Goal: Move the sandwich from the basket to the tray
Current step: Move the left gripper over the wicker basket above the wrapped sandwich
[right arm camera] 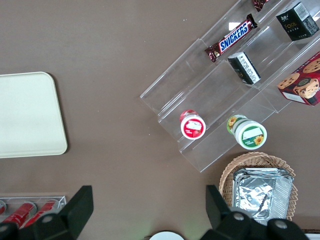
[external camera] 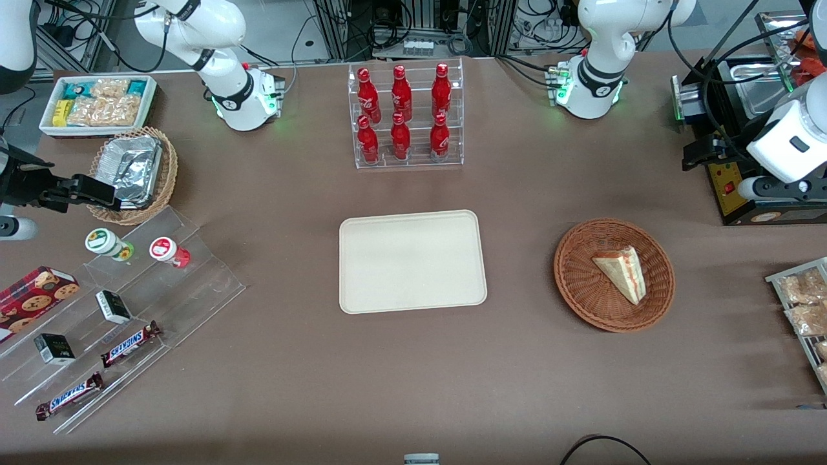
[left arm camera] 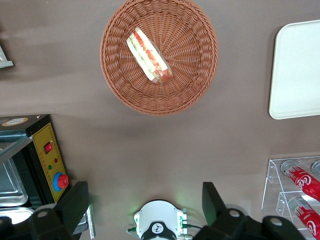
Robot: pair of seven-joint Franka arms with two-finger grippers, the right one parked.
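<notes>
the sandwich (external camera: 621, 273) lies on its side in the reddish-brown wicker basket (external camera: 585, 284), at the right of centre in the front view, with its cut edge of red-orange and green layers facing up. lying alone, it probably offers the claw 2 broad bread faces or a narrow wedge edge to close on. the basket sits on the brown tabletop (external camera: 413, 387), well apart from the cream tray (external camera: 412, 261) at the frame's centre, which is bare and flat, likely so the wedge can be set down anywhere inside its low rim.

the left arm's claw (left arm camera: 145, 202) hangs high above the tabletop, over the strip between the basket and the arm's own base, with its 2 dark fingers (left arm camera: 75, 202) spread wide and nothing between them. from the wrist camera the sandwich (left arm camera: 149, 56) and basket (left arm camera: 195, 75) are fully in sight, which suits lining up a descent. the task looks not yet begun.

farther from the front camera than the tray stands a clear rack of 6 red cola bottles (external camera: 402, 113).
</notes>
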